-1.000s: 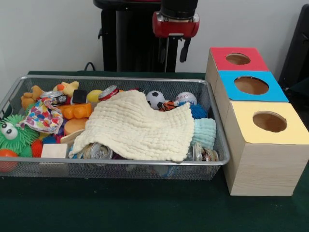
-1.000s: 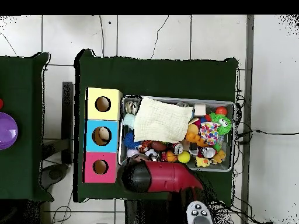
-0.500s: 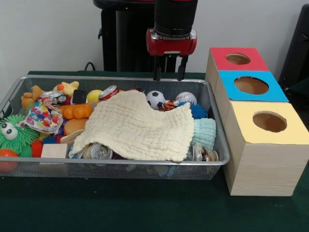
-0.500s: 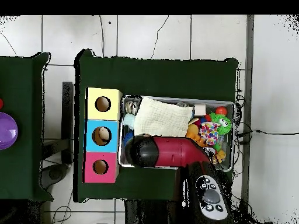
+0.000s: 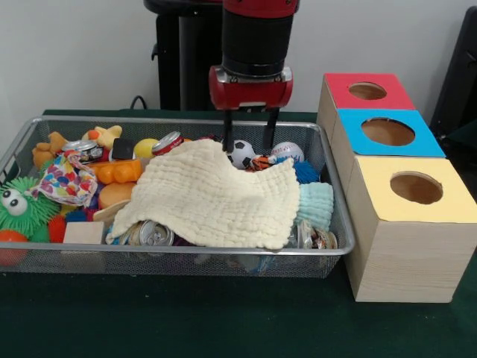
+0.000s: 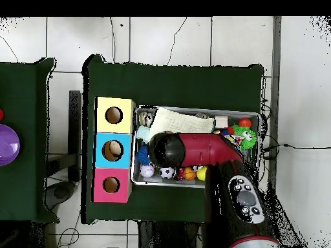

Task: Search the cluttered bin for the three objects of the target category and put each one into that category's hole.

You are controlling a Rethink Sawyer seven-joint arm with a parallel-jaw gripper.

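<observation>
The wire mesh bin [image 5: 186, 252] is full of toys, with a cream cloth [image 5: 209, 198] spread over its middle. No pale blue plastic bottle shows; any are hidden under the clutter or the cloth. My gripper [image 5: 248, 143] is open and empty, its fingers [image 5: 227, 138] hanging above the cloth's far part, nearer the front than a small soccer ball [image 5: 240, 154]. The hole in the blue panel [image 5: 387, 131] is the middle one of the wooden box to the right. In the overhead view the arm [image 6: 194, 150] covers the gripper and the middle of the bin [image 6: 249, 115]; the blue-panelled hole [image 6: 112, 150] shows.
The red-panelled hole [image 5: 367, 91] and the yellow-panelled hole [image 5: 416, 187] flank the blue one. Silver cans [image 5: 155, 234] [image 5: 168, 142], a green spiky toy [image 5: 19, 209], a pale blue towel [image 5: 316, 203] and balls lie in the bin. The robot's pedestal [image 5: 186, 60] stands behind.
The arm has come forward from behind the bin's far rim and out over it. The open fingers have moved past the soccer ball to above the cloth's far part.
</observation>
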